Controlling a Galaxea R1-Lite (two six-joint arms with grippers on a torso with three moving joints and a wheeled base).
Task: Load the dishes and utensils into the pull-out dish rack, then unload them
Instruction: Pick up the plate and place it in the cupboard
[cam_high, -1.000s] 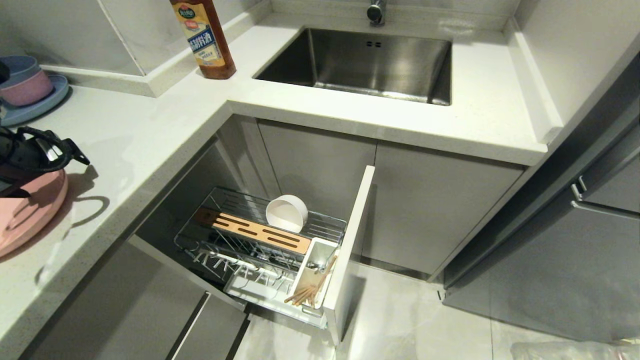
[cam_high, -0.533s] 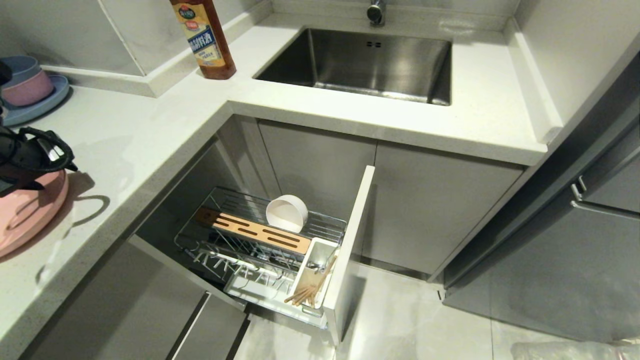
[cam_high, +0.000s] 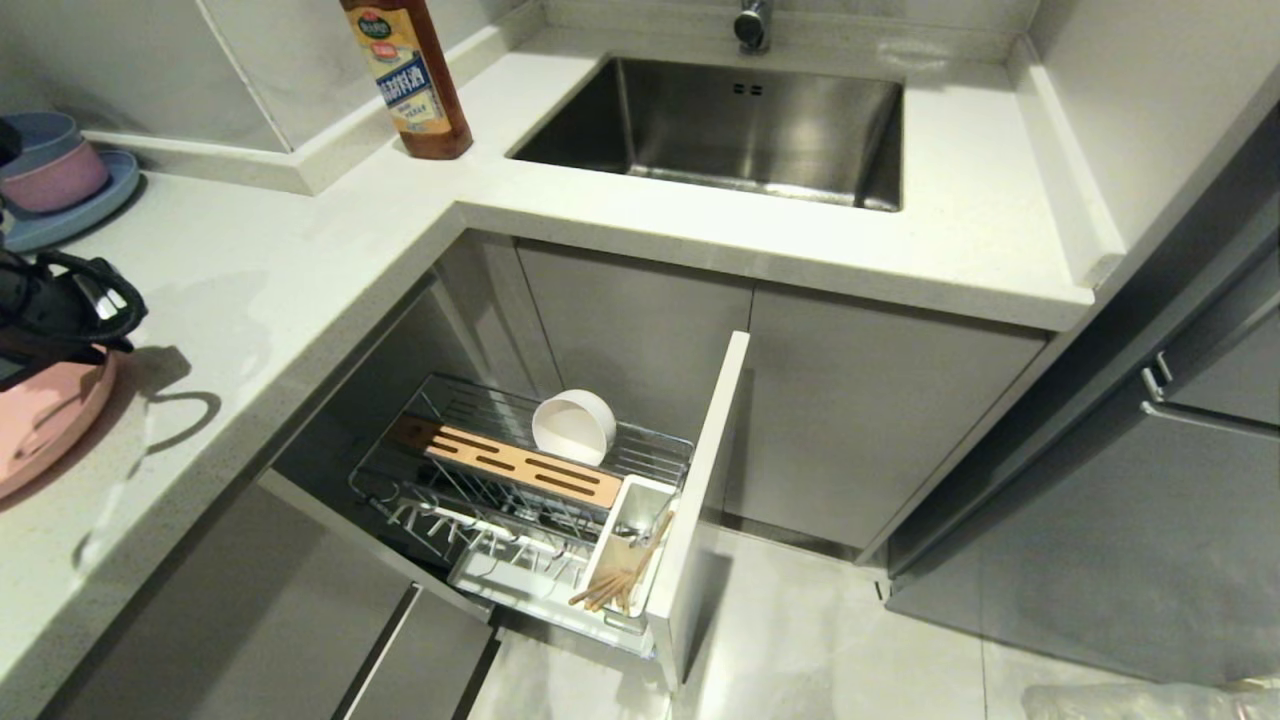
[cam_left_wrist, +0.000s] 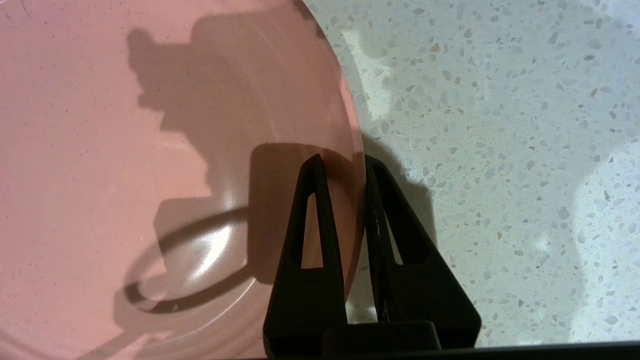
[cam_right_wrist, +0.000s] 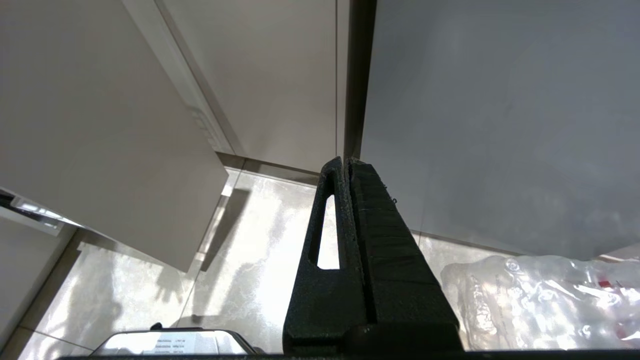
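at the counter's left edge the left gripper (cam_left_wrist: 345, 167) is pinching the rim of the pink plate (cam_left_wrist: 150, 150), fingers nearly together, one inside, one outside. bare counter (cam_high: 300, 270) is lying beside it. in the pulled-out rack (cam_high: 520, 480) the bowl (cam_high: 573, 427) is leaning behind the wooden block (cam_high: 520, 465), and chopsticks (cam_high: 625, 575) are standing in the cup (cam_high: 630, 520); the plate seems the next piece to load, with unloading to come later. the right gripper (cam_right_wrist: 348, 165) is hanging closed, empty, near the floor.

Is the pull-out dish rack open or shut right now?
Open. The pull-out dish rack stands drawn out from the cabinet, its narrow door front well clear, with the cream-white bowl inside.
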